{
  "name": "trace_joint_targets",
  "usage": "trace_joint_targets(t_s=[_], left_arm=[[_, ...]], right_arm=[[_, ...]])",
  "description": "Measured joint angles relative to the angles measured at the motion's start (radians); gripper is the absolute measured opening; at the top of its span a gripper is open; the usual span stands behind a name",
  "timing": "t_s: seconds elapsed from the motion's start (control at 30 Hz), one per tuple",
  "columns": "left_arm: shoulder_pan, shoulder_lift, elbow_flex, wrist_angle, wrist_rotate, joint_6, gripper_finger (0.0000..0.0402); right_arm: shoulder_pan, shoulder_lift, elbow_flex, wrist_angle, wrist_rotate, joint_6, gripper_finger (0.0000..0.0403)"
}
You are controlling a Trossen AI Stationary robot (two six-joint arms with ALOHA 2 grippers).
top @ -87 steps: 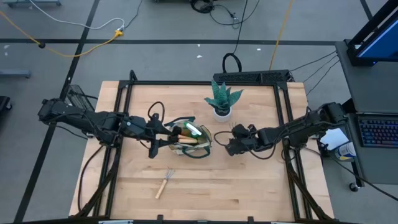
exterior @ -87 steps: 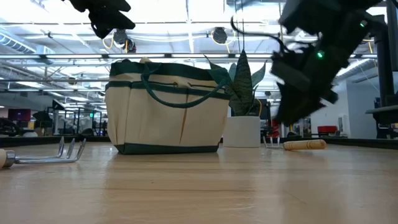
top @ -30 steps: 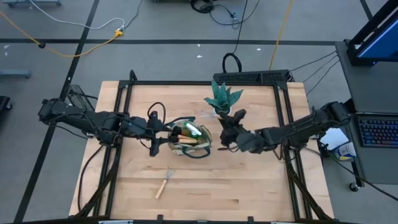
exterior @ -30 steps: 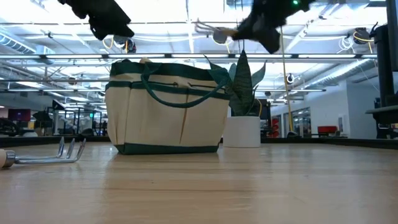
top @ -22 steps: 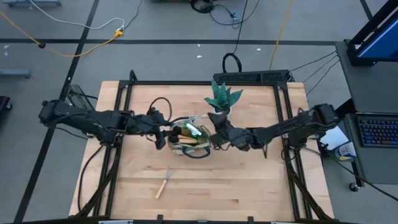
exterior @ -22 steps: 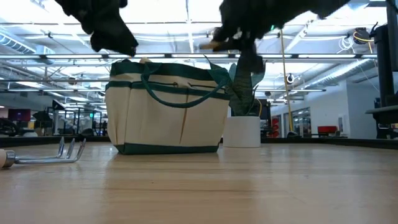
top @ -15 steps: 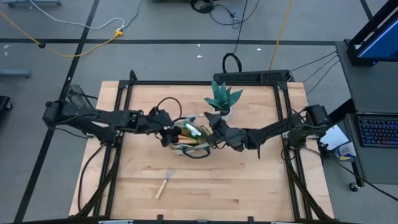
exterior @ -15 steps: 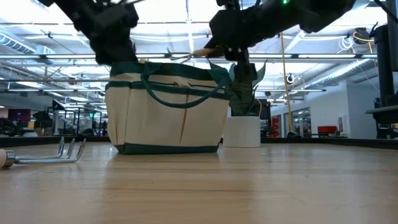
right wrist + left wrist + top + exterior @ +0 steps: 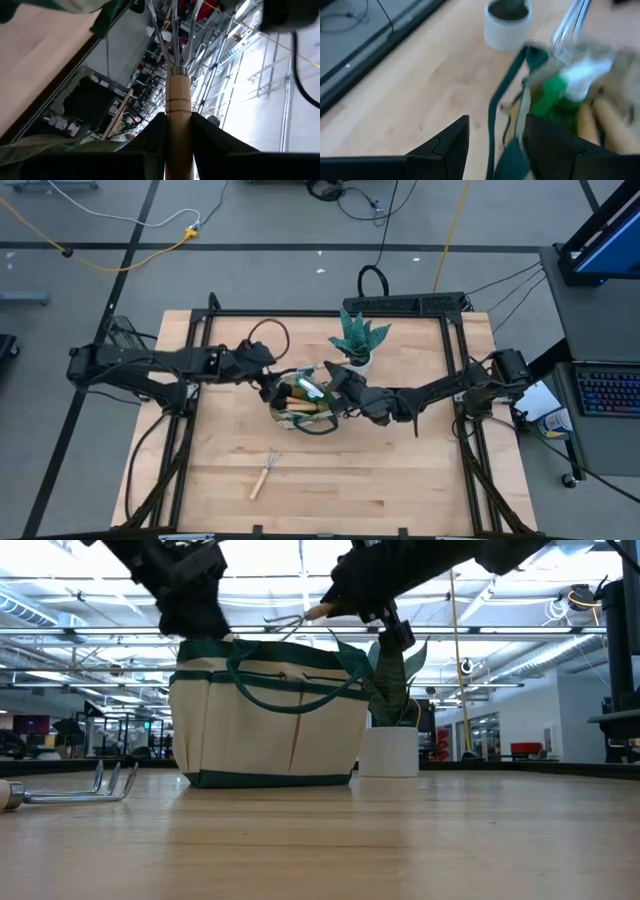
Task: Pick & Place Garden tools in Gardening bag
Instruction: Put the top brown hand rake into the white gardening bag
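High view: bag (image 9: 305, 412) sits mid-table; right gripper (image 9: 345, 602), jaws clamped on a fork (image 9: 172, 55), hangs over its rim, handle nearly level, tines toward the opening. Left gripper (image 9: 495, 142), jaws open, straddles the opposite rim.

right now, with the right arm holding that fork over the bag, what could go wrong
1. The right gripper holds the wooden-handled fork nearly level above the gardening bag; released like this, it might bridge the rim or slide off rather than drop in.
2. The left gripper straddles the bag's edge, so both arms crowd one opening and could collide.
3. The potted plant stands beside the bag, near the right arm's path.
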State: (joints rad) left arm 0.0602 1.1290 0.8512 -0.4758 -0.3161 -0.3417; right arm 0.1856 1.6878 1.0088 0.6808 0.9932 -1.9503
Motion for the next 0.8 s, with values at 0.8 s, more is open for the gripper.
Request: trace_joint_targets(t_s=[0.8], left_arm=[[0.107,0.19,0.016,0.067,0.211,0.119,0.0149]], right_arm=[[-0.028,0.0,-0.001,-0.202,-0.168,0.257,0.0057]])
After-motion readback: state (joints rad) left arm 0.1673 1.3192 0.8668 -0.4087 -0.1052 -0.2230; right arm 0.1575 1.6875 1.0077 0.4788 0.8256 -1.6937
